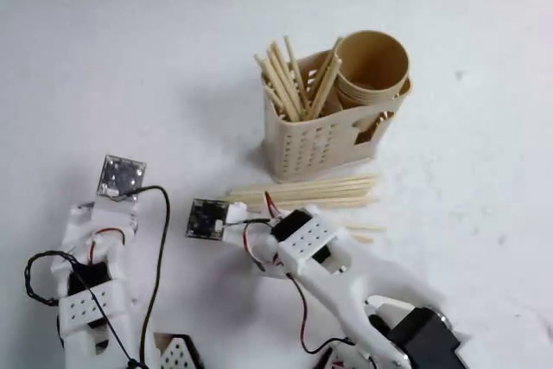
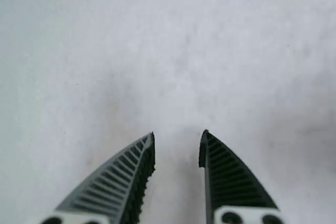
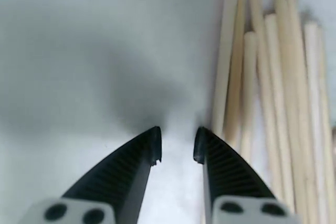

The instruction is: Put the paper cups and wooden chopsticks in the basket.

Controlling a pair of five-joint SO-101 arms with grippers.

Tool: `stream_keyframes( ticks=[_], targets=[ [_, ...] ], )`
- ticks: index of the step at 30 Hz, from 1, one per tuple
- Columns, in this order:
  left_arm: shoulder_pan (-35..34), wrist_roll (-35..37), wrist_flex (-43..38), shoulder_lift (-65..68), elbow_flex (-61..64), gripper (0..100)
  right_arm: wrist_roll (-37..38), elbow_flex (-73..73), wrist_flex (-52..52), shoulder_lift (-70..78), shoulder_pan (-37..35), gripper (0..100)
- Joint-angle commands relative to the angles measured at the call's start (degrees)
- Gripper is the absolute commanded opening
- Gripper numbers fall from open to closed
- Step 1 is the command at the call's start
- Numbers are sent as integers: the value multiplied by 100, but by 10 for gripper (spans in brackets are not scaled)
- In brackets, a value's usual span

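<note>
A cream slotted basket (image 1: 321, 142) stands at the table's middle back. Stacked paper cups (image 1: 372, 65) fill its right part and several wooden chopsticks (image 1: 295, 82) lean in its left part. More loose chopsticks (image 1: 304, 191) lie flat on the table just in front of the basket. The right arm (image 1: 308, 244) hangs over their near left end. My right gripper (image 3: 177, 142) is open a little and holds nothing, with the chopsticks (image 3: 265, 98) right beside one finger (image 3: 220, 174). The left arm (image 1: 93, 252) sits at the near left, and my left gripper (image 2: 177, 145) is open over bare table.
The white table (image 1: 130, 84) stretches wide to the left and right of the basket. Black cables (image 1: 160, 248) trail between the two arms near the front edge. One short stick (image 1: 365, 233) lies apart, right of the right arm.
</note>
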Motion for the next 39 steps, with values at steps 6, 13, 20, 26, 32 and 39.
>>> stream_keyframes(
  ticks=[6, 13, 20, 26, 32, 39],
  targets=[
    [84, 26, -114, -66, -18, 155, 141, -26, 321, -1086, 321, 123],
    [84, 26, -114, -66, -18, 155, 149, 44, 347, -1587, 479, 123],
    [84, 26, -114, -66, -18, 155, 334, 0, -286, -382, 497, 122],
    [84, 26, -114, -66, -18, 155, 343, -220, -400, 321, 505, 118],
    [84, 26, -114, -66, -18, 155, 343, -237, -391, 347, 505, 11],
    [84, 26, -114, -66, -18, 155, 299, -237, -347, 198, 505, 17]
  ],
)
